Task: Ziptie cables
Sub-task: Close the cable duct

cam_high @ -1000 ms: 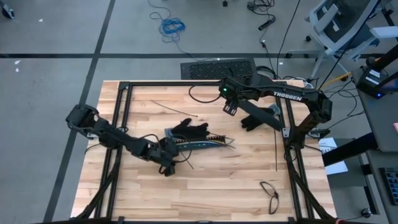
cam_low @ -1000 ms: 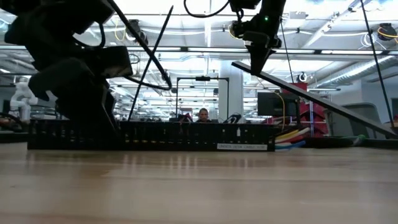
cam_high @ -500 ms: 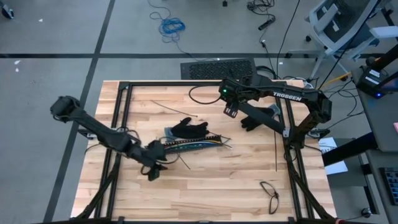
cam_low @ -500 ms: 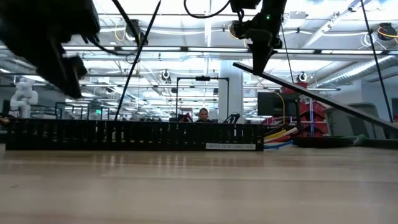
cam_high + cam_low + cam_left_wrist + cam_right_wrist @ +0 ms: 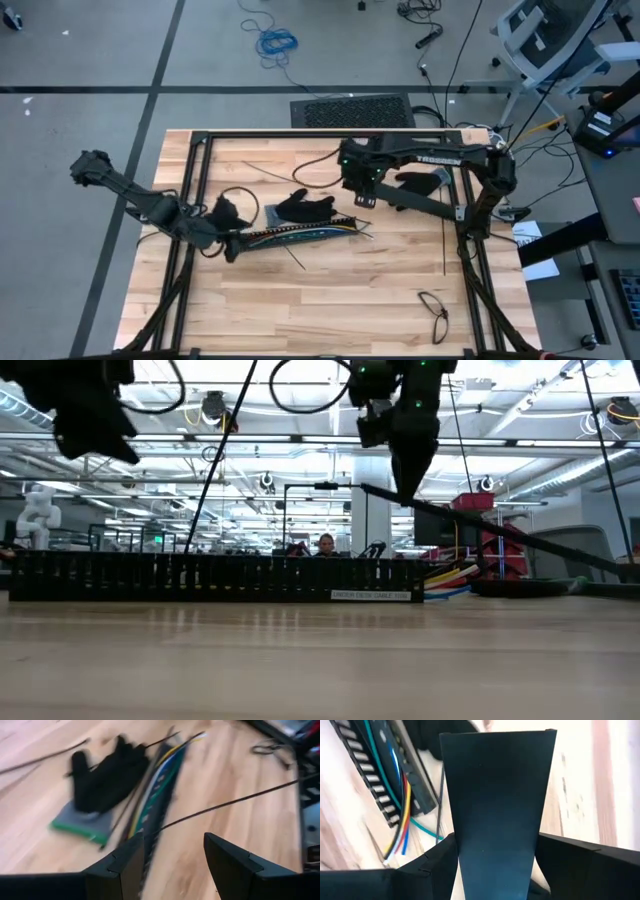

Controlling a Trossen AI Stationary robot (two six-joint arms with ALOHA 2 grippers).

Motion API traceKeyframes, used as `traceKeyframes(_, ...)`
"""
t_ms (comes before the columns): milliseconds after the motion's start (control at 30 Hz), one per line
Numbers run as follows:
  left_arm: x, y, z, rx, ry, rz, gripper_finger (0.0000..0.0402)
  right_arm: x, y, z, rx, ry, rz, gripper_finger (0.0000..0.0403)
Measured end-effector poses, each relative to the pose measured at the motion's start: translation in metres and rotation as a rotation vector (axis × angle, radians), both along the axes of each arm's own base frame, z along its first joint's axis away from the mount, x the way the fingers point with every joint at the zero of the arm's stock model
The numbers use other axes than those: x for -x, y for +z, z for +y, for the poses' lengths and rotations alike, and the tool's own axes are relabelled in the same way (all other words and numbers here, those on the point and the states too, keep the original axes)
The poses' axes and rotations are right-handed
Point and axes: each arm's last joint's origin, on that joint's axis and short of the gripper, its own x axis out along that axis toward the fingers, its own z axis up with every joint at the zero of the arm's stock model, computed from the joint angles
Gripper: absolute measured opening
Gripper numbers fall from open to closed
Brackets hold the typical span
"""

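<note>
A long black slotted bar [image 5: 300, 234] lies across the table's middle. The cables [image 5: 352, 226], yellow, green, blue and white, run along it, and their ends stick out at its right end [image 5: 402, 807]. My left gripper [image 5: 230, 245] hangs open above the bar's left end, with nothing between its fingers [image 5: 173, 840]. My right gripper [image 5: 362, 192] is above the bar's right end, pointing down, shut on a long flat black strip [image 5: 415, 203]. In the low view that strip [image 5: 500, 530] slopes down to the right. My right gripper pinches the flat strip near its upper left end [image 5: 497, 820]. One finger [image 5: 437, 862] is on each long edge, so the broad face fills the gap. The fingers come from above, pointing down. The strip slants down toward the right rail; whether its far end [image 5: 458, 214] rests there I cannot tell.
A black glove [image 5: 305, 207] with a grey, green-edged cuff [image 5: 82, 822] lies just beyond the slotted bar. Thin black strips [image 5: 292, 257] lie near it. A black cable loop [image 5: 318, 155] is at the far side and another [image 5: 434, 309] at the near right. Black frame rails [image 5: 190, 200] border the table.
My left gripper has drawn back toward the table's left edge, risen and rolled. The slotted bar slid a little to the left early on and then lay still. My right gripper has come down and toward the near left, over the bar's right end, turning the flat strip with it.
</note>
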Motion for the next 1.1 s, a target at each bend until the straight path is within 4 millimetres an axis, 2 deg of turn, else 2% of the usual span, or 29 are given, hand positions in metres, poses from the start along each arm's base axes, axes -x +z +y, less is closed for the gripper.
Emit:
traceKeyframes(100, 0.007, -0.003, 0.003, 0.037, 0.008, 0.065, 0.0201, -0.005, -0.01, -0.006, 0.029, 0.033, 0.034, 0.0231)
traceKeyframes(233, 0.012, -0.008, -0.002, 0.151, -0.172, 0.192, 0.0201, -0.001, -0.014, -0.031, 0.085, -0.023, 0.049, 0.0231)
traceKeyframes(333, 0.018, -0.012, -0.004, 0.169, -0.282, 0.296, 0.0201, 0.008, -0.011, -0.05, 0.084, -0.086, 0.042, 0.0231)
traceKeyframes(533, 0.025, -0.025, 0.0, 0.12, -0.237, 0.387, 0.0201, 0.027, -0.004, -0.085, 0.09, -0.217, 0.028, 0.0231)
traceKeyframes(667, 0.019, -0.039, -0.001, 0.122, -0.157, 0.376, 0.0201, 0.034, 0.008, -0.103, 0.121, -0.209, 0.003, 0.0231)
traceKeyframes(767, 0.012, -0.049, -0.004, 0.189, -0.105, 0.33, 0.0201, 0.039, 0.019, -0.116, 0.167, -0.186, -0.018, 0.0231)
traceKeyframes(900, 0.002, -0.054, -0.009, 0.226, -0.085, 0.3, 0.0201, 0.043, 0.037, -0.127, 0.198, -0.173, -0.063, 0.0231)
traceKeyframes(1100, -0.004, -0.076, -0.006, 0.123, -0.007, 0.479, 0.0201, 0.05, 0.066, -0.141, 0.258, -0.166, -0.135, 0.0231)
